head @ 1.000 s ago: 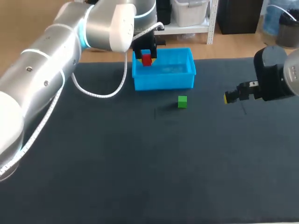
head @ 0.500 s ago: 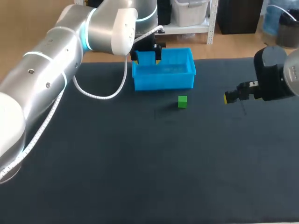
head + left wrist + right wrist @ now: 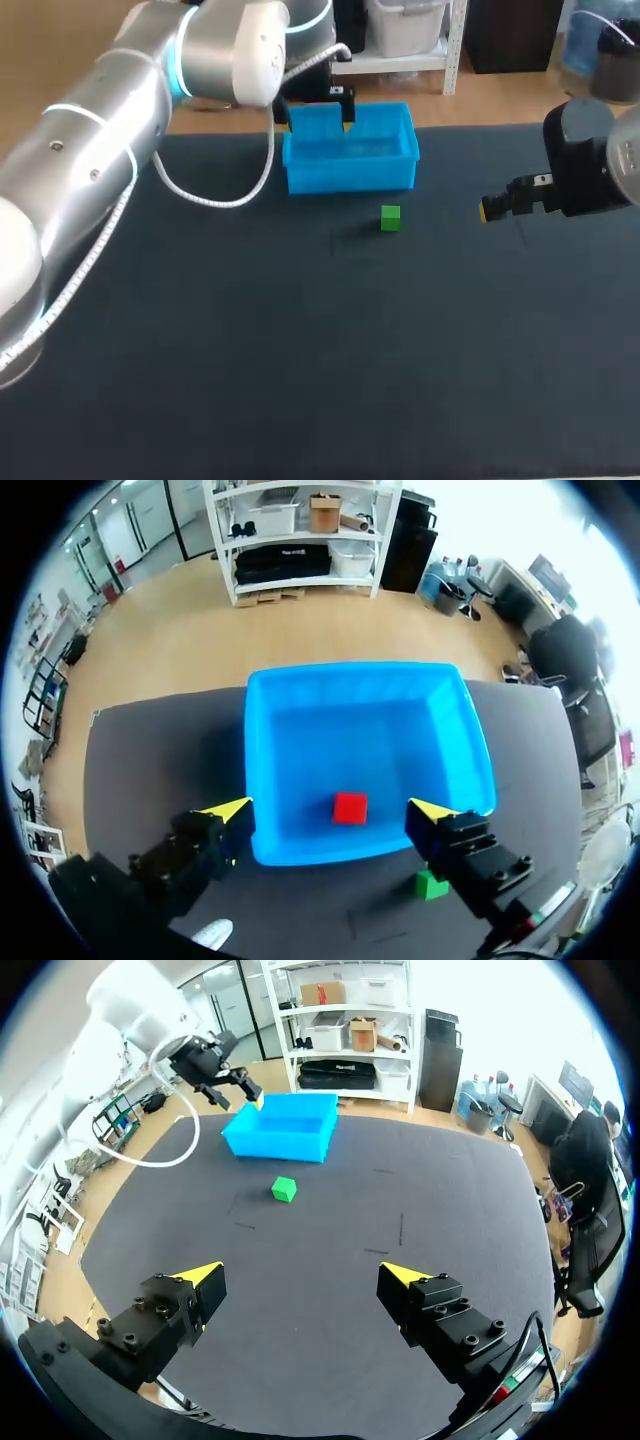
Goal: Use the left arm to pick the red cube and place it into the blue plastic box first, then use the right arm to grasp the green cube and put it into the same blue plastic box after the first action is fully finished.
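Left hand (image 3: 332, 809) hung spread above the blue box (image 3: 262, 770), red cube (image 3: 350, 808) lying free on its floor, so that placement looked done; right hand (image 3: 302, 1273), likewise spread, stood off from the green cube (image 3: 390, 218)

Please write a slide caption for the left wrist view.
Open left gripper over the blue box; red cube inside, green cube outside.
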Robot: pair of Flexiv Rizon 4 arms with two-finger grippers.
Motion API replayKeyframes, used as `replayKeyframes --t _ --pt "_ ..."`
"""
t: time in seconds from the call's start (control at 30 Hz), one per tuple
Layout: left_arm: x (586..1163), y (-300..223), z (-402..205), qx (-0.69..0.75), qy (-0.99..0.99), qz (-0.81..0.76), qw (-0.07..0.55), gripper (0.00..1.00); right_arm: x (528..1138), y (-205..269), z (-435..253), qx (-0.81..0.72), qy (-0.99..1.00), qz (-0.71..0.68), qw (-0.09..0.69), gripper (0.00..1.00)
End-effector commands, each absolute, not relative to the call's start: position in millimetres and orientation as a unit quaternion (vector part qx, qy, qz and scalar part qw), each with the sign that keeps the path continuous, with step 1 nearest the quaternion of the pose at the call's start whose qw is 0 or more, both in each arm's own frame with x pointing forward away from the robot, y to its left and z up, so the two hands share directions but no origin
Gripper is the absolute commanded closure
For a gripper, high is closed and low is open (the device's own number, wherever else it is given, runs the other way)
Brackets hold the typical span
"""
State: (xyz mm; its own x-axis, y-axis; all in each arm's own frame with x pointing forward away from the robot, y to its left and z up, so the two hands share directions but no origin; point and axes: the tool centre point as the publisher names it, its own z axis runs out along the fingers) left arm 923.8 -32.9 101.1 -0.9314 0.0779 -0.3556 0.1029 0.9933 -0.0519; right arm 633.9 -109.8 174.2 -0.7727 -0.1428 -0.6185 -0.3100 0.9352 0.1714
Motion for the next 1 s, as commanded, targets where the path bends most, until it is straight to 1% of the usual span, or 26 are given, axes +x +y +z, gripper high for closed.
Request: replayKeyframes --t 0.03,0.53,0.73,1.0 --pt "918.5 -27.6 109.3 0.06 0.984 -0.044 0.162 0.0 632.2 -109.9 173.5 -0.12 0.931 0.132 0.317 0.0" --pt "852.1 1.3 131.6 0.115 0.963 -0.107 0.217 0.0 632.2 -109.9 173.5 -0.12 0.931 0.132 0.317 0.0" --pt "817.0 26.5 137.4 0.123 0.953 -0.136 0.24 0.0 632.2 -109.9 173.5 -0.12 0.931 0.132 0.317 0.0" --pt "771.8 70.4 137.8 0.12 0.931 -0.168 0.302 0.0 632.2 -109.9 173.5 -0.12 0.931 0.132 0.317 0.0"
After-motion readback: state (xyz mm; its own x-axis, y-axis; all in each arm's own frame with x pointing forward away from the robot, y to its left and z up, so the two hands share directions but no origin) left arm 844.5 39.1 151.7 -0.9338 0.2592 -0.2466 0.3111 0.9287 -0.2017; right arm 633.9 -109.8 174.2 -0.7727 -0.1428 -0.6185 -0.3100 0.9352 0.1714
